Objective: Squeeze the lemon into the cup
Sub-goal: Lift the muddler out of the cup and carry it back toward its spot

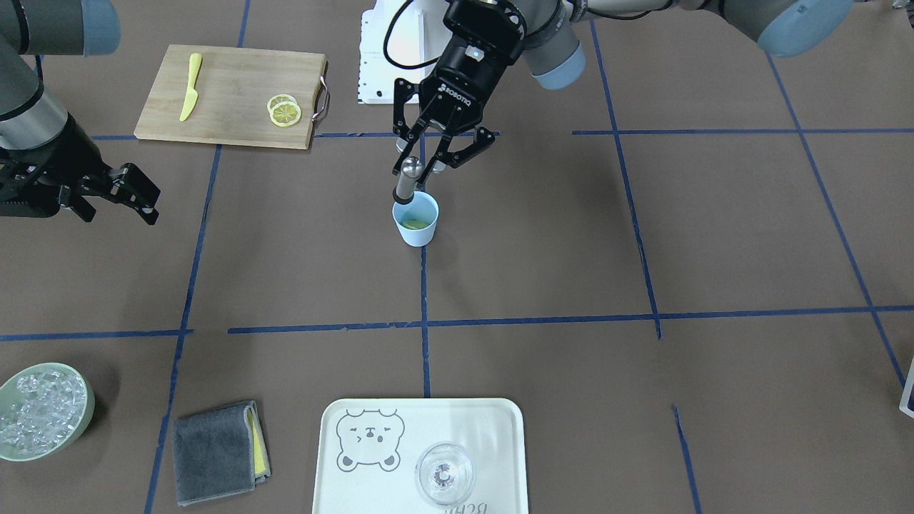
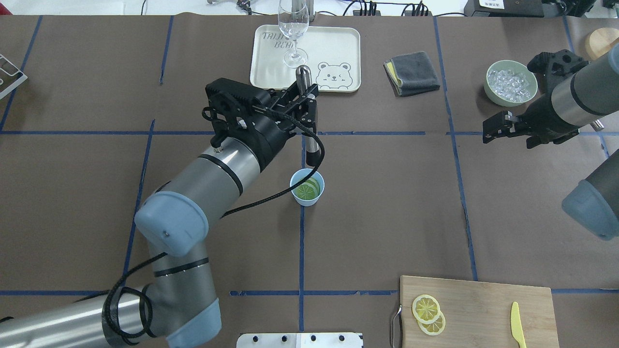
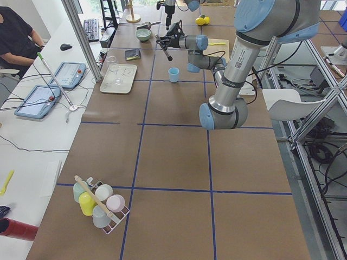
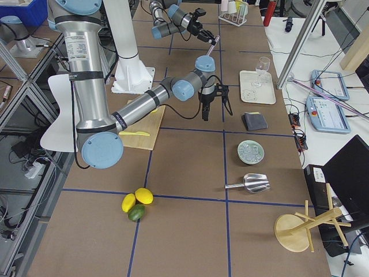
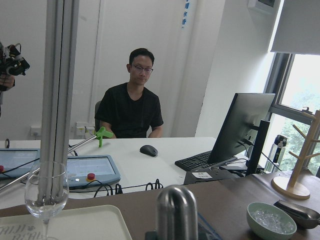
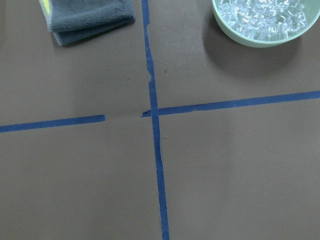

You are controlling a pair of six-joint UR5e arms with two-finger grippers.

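The light-blue cup stands near the table's middle, also in the overhead view. Lime slices lie inside it. My left gripper is shut on a metal muddler and holds it tilted. The muddler's lower end is in the air, well above the cup, towards the operators' side. Its rounded top shows in the left wrist view. Two lemon slices lie on the wooden cutting board. My right gripper hovers empty far to the side, fingers open.
A yellow plastic knife lies on the board. A pale-green bowl of ice, a folded grey cloth and a white bear tray with a clear glass stand along the operators' edge.
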